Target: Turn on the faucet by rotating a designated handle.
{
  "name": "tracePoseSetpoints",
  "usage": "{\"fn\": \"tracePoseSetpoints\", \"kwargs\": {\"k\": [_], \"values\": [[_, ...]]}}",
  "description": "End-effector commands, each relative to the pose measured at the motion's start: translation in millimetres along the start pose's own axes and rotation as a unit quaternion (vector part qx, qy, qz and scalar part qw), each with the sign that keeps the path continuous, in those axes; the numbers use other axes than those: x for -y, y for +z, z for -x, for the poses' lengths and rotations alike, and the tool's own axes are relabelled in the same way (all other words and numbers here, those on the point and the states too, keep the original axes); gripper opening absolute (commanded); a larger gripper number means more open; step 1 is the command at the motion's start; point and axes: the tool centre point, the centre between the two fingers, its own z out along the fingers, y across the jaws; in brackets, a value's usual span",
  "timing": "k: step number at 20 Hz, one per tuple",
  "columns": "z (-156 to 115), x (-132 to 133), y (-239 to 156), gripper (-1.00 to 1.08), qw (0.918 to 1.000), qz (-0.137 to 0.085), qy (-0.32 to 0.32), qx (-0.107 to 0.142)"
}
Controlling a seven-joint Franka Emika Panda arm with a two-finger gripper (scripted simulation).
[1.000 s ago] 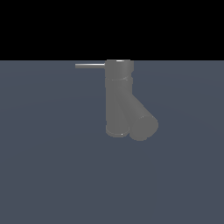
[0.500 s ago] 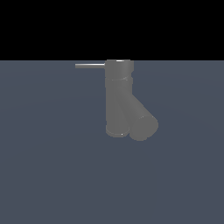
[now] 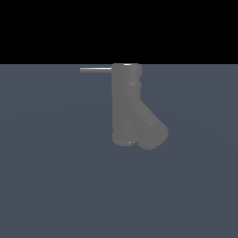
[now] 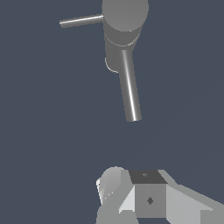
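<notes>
The gripper (image 4: 131,192) sat well short of the faucet (image 3: 126,104), fingers mostly hidden so no telling if it was open, while the handle (image 3: 95,69) stuck out sideways from the top toward the exterior view's left.

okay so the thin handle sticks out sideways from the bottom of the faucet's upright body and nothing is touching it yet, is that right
Not quite. The handle projects sideways from the top of the faucet, not the bottom; the exterior view shows it level with the cap of the upright body. The rest holds: nothing touches it, and in the wrist view the gripper sits well apart from the faucet.
</notes>
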Motion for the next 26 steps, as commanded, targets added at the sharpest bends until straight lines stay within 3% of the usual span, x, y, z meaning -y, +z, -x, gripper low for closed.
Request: {"fn": "tracePoseSetpoints", "kwargs": {"k": [1,13,19,26], "values": [[-6,1,1,-1.00,0.9999,0.000,0.014,0.000],[-58,15,11,-1.00,0.9918,-0.003,0.127,-0.004],[-89,25,21,-1.00,0.9808,-0.005,0.195,-0.006],[-125,37,36,-1.00,0.9622,-0.007,0.272,-0.008]]}}
